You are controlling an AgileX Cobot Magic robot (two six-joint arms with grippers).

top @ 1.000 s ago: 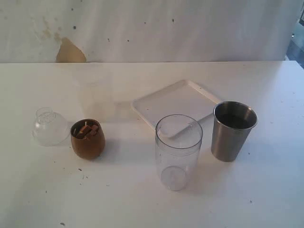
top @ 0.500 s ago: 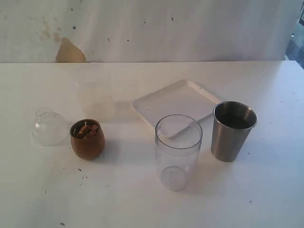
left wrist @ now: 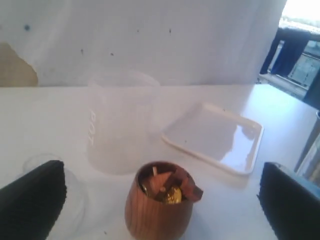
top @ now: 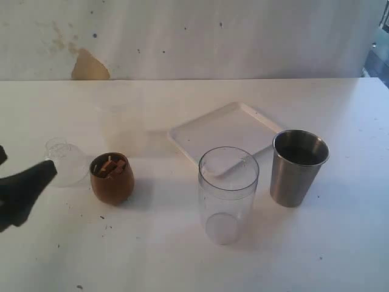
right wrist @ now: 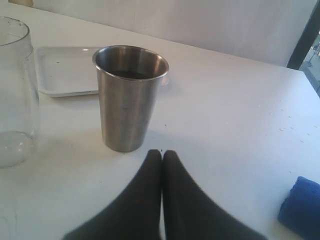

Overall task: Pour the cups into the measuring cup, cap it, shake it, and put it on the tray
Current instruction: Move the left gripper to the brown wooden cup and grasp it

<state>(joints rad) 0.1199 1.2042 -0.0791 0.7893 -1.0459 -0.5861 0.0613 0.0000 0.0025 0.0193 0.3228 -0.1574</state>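
White, speckled tabletop (top: 152, 258) under the tray (top: 226, 129) meets a brown-stained wall (top: 243, 36).

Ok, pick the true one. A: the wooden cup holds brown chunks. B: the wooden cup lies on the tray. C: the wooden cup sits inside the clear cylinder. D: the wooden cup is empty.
A: the wooden cup stands upright with brown chunks showing at its mouth.

A dark left claw (top: 25, 181) shows at the left edge of the white counter (top: 340, 243), its tip just beside the clear dome lid (top: 65, 159). Right of the lid stands the brown wooden cup (top: 112, 179), holding brown bits. The measuring cup (top: 228, 194) stands nearest, with the steel tumbler (top: 299, 169) to its right and the tray (top: 225, 129) behind both.
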